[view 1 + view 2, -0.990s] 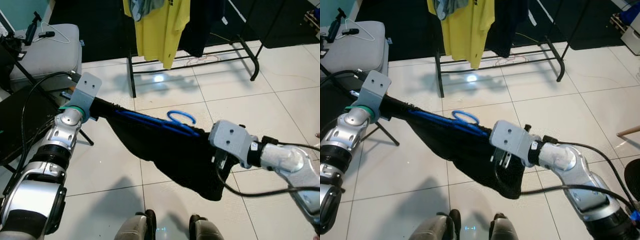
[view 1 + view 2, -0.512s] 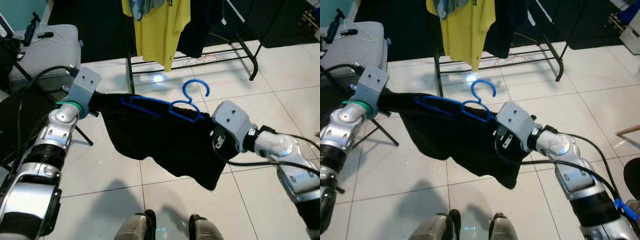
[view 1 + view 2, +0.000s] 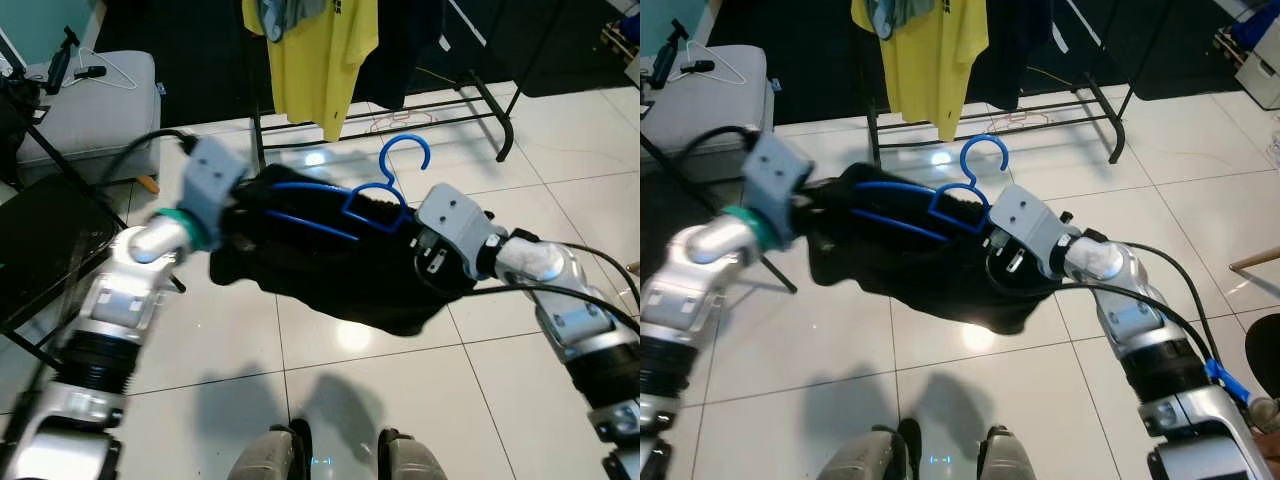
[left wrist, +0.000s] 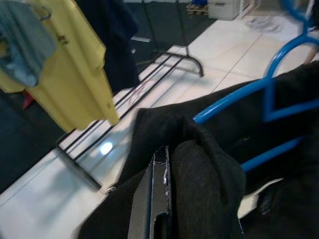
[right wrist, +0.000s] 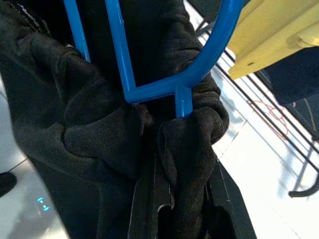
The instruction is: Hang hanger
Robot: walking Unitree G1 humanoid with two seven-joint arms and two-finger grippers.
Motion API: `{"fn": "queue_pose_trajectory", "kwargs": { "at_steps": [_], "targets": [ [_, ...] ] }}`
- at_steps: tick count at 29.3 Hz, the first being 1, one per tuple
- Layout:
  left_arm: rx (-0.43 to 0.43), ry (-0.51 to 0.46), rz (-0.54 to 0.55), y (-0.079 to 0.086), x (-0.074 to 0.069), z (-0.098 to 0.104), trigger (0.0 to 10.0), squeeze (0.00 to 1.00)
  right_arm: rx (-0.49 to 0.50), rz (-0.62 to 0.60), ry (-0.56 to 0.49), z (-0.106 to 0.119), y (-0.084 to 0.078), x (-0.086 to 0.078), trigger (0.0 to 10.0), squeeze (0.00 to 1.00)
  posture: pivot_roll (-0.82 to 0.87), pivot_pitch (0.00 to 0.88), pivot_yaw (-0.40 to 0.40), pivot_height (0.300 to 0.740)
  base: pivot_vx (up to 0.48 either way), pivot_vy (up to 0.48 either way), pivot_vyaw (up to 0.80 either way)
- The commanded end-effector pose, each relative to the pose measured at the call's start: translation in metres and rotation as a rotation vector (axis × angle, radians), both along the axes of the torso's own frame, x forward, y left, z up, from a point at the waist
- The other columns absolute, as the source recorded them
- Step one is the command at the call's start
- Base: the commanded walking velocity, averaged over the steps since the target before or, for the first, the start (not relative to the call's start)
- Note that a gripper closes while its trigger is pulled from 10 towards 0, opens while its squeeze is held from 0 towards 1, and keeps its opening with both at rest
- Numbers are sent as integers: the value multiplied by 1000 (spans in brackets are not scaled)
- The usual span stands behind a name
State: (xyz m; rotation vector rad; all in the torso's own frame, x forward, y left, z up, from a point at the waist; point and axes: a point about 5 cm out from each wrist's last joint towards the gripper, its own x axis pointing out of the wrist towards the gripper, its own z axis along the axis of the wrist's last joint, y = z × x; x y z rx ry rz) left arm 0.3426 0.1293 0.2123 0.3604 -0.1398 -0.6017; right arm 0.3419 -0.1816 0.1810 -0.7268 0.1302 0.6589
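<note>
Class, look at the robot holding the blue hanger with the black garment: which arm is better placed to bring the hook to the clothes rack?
Probably the right. The right gripper grips the black garment beside the blue hanger neck, under its upturned hook. The left gripper holds the far end.

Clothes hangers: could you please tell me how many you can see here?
2. A blue hanger, dressed in a black garment, is held up between both grippers; a white wire hanger lies on the grey seat. Others may hide inside the hanging clothes.
</note>
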Motion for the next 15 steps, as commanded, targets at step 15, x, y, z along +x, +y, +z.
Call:
{"fn": "queue_pose_trajectory", "kwargs": {
  "at_steps": [15],
  "targets": [
    [-43,-259,-211,-52,-39,39,10000,0,-31,69,138,-25,1,-2,10000,0,-106,113,106,740,0,0,0]
  ]
}}
